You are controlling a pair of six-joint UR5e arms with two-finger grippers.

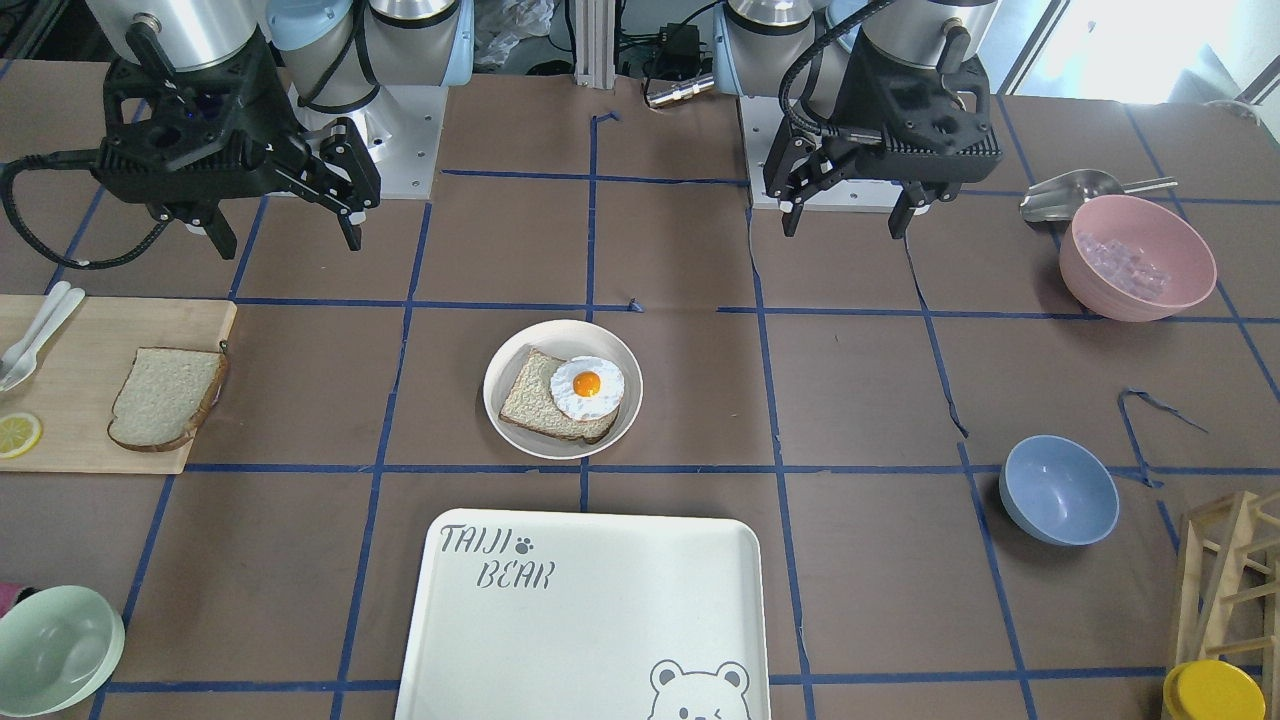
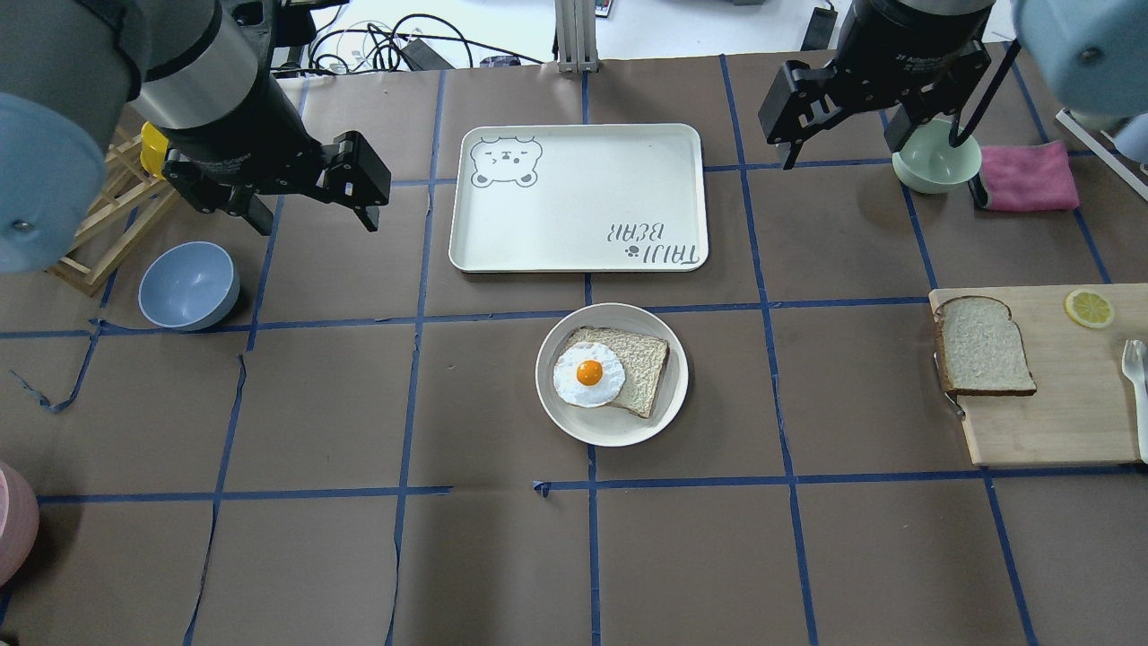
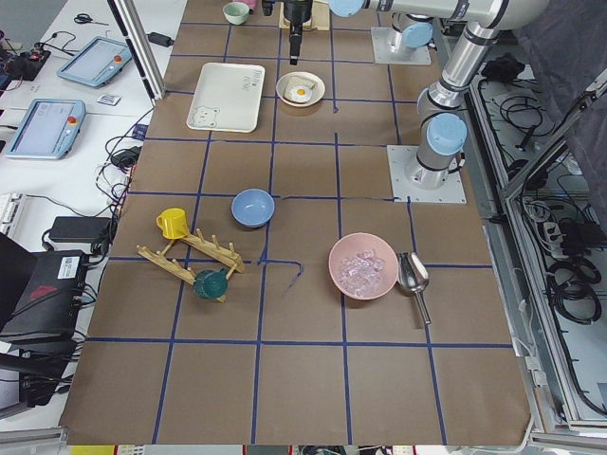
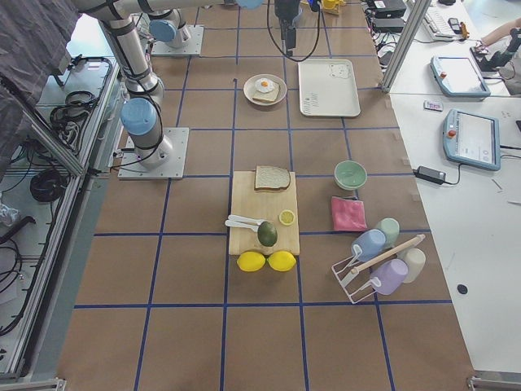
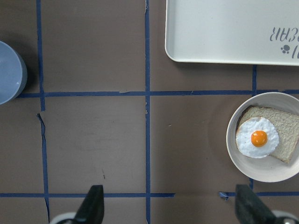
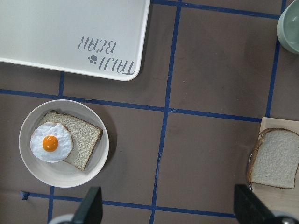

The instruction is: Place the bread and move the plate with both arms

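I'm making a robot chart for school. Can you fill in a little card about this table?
bread: flat on the wooden board
plate: middle of table, holding another slice topped with a fried egg
tray: next to the plate, not touching
left arm: jaws open, holding nothing
right arm: jaws open, holding nothing

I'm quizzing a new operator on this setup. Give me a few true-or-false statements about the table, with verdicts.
1. The plate holds a tan slice topped by a fried egg. True.
2. The right gripper is holding the bread. False: the bread lies free on the cutting board; the gripper hovers open.
3. The plate stands on the bear tray. False: it stands on the table beside the tray.
4. The left gripper is open and empty. True.
5. A lemon slice lies on the cutting board. True.
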